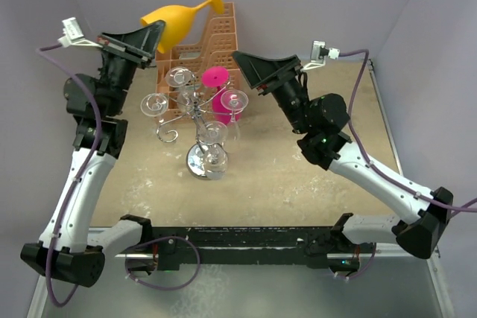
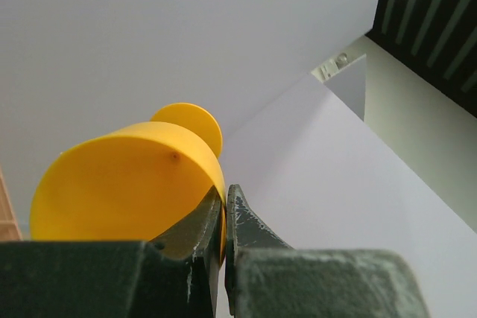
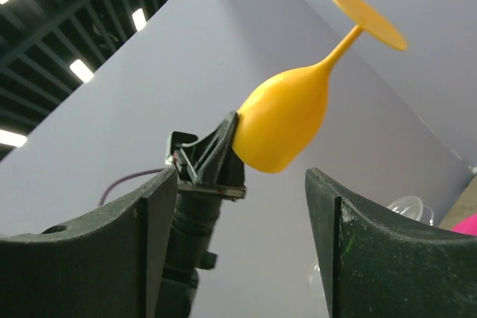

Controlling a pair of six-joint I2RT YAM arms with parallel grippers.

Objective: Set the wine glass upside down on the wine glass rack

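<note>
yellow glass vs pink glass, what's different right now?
The yellow glass is pinched at its rim by the left gripper; the pink glass has no gripper on it. The yellow glass is up in the air and tilted; the pink glass hangs low on the rack, near vertical. Shared: both are opaque and stemmed, with the foot uppermost.

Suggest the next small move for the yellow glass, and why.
Probably ease the open right gripper up toward the stem of the yellow wine glass for a handover: the left gripper pinches only its rim, foot tilted up, away from the wine glass rack.
</note>
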